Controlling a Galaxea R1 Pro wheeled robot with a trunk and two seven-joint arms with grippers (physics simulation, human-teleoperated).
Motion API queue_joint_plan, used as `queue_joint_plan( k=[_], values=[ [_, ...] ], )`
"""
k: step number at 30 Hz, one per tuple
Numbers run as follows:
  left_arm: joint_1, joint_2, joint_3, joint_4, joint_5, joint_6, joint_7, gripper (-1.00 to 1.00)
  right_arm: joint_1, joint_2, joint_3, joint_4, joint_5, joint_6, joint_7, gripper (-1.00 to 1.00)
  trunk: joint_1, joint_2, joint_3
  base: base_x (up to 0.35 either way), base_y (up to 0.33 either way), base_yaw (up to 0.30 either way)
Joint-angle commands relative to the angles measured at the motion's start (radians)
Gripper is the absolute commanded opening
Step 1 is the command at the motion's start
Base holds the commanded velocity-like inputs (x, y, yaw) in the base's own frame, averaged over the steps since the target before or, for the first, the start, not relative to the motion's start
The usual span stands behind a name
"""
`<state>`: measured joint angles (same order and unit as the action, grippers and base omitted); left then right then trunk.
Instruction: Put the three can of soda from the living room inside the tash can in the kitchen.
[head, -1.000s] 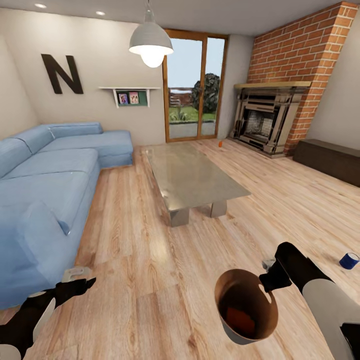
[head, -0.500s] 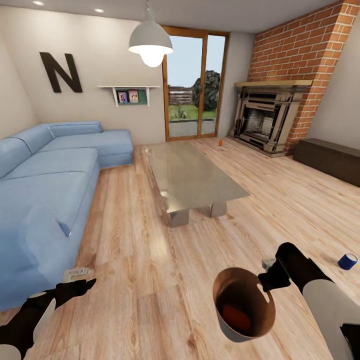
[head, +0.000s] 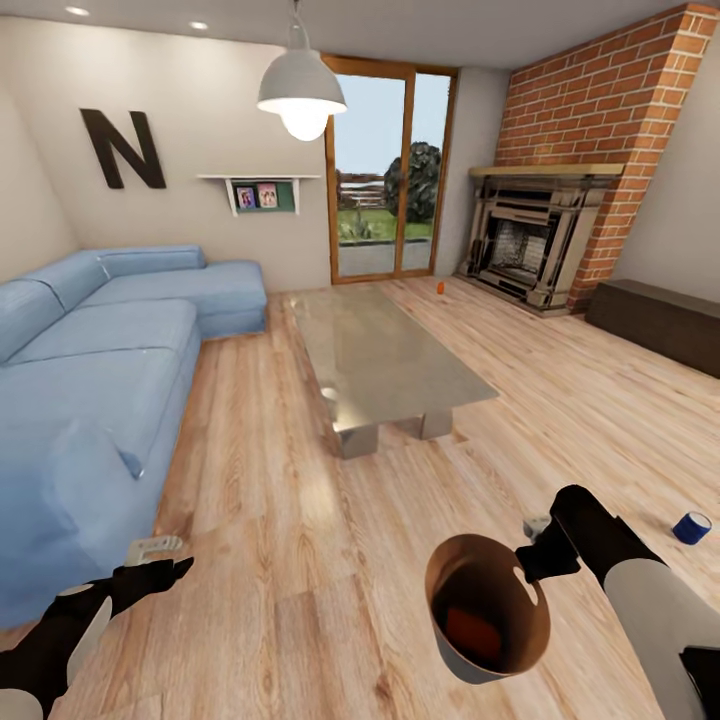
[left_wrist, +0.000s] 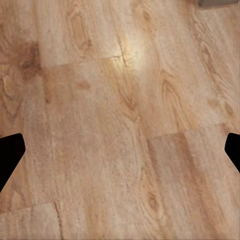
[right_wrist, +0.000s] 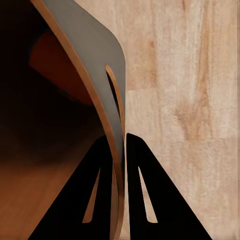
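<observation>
Orange-red metal already shows inside the bin (head: 488, 610) pinched by its rim in the right gripper (head: 532, 560), and the blue can (head: 691, 527) on the floor has slid slightly leftward in view as the robot rolls, left gripper (head: 160, 560) spread empty.

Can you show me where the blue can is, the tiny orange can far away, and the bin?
Dark blue soda can (head: 692, 527), head view, on its side wall.
Small orange-red soda can (head: 440, 286), head view, on its body.
Pale grey round bin with brown inside (head: 466, 662), head view, on its outer wall.
</observation>
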<state>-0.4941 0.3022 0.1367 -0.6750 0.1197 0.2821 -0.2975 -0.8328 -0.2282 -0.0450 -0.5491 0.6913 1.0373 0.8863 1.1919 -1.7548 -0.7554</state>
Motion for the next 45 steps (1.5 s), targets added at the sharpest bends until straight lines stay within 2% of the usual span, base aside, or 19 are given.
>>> queue_joint_plan(
  k=[1,13,23,26,32,45],
  values=[
    [0.0,0.0,0.0,0.0,0.0,0.0,-0.001,1.0,0.0,-0.001,-0.002,0.001,-0.019,0.01,0.006,-1.0,-0.004,0.007,0.003,0.0,0.0,-0.146],
    [0.0,0.0,0.001,0.0,0.002,-0.001,-0.005,1.0,0.0,-0.015,-0.01,0.003,-0.015,0.01,0.003,-1.0,-0.027,0.049,0.021,0.0,0.0,-0.226],
    [0.0,0.0,0.0,0.0,0.001,-0.001,-0.003,1.0,0.022,-0.078,-0.016,0.008,-0.022,0.01,0.008,-1.0,-0.027,0.049,0.021,0.008,-0.025,-0.248],
    [0.0,0.0,0.0,0.0,0.0,-0.002,-0.002,1.0,0.04,-0.085,-0.056,0.008,-0.022,0.01,0.005,-1.0,-0.027,0.049,0.021,0.072,-0.213,-0.249],
    [0.0,0.0,0.0,0.01,-0.001,-0.011,-0.001,1.0,0.055,-0.094,-0.089,0.008,-0.021,0.01,0.004,-1.0,-0.027,0.049,0.021,0.097,-0.282,-0.236],
    [0.0,0.0,0.0,0.023,0.0,-0.014,-0.001,1.0,0.068,-0.098,-0.098,0.005,-0.021,0.01,0.002,-1.0,-0.027,0.049,0.02,0.105,-0.305,-0.106]
  ],
)
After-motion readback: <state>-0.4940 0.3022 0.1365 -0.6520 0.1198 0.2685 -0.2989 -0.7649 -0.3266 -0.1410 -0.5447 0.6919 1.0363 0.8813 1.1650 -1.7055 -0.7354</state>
